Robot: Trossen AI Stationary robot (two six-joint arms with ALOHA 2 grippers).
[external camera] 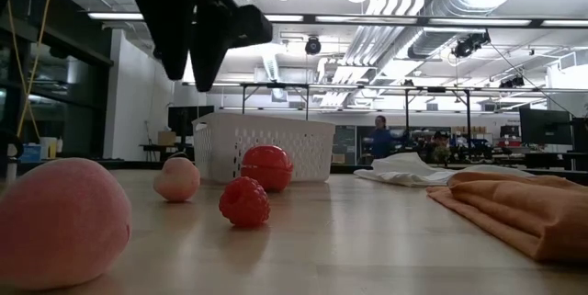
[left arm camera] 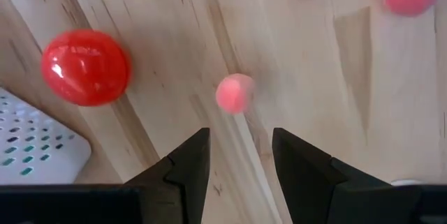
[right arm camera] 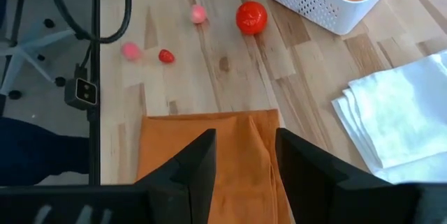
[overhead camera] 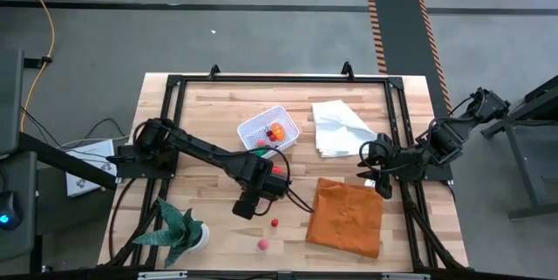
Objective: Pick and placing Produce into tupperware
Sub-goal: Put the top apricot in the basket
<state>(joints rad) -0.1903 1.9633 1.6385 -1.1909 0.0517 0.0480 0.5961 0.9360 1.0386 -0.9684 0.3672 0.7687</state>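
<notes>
White mesh tupperware (overhead camera: pixel 268 129), holding orange and red produce, stands mid-table on pale wood planks (overhead camera: pixel 218 114). Four loose pieces lie beside it: red ball (right arm camera: pixel 251 17), small pink ball (left arm camera: pixel 235 93), raspberry (external camera: pixel 244 202), pink fruit (overhead camera: pixel 261 245). Left gripper (left arm camera: pixel 241 161) hovers empty, jaws apart; right gripper (right arm camera: pixel 244 161) likewise over the orange cloth (overhead camera: pixel 346 216). Industrial hall behind.

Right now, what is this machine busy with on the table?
It is sorting toy produce into the white tub, which already holds a few pieces. The left gripper hovers open and empty above a small pink ball, near a red ball. Two more pieces lie loose farther off. The right gripper waits, open, over the orange cloth.
</notes>
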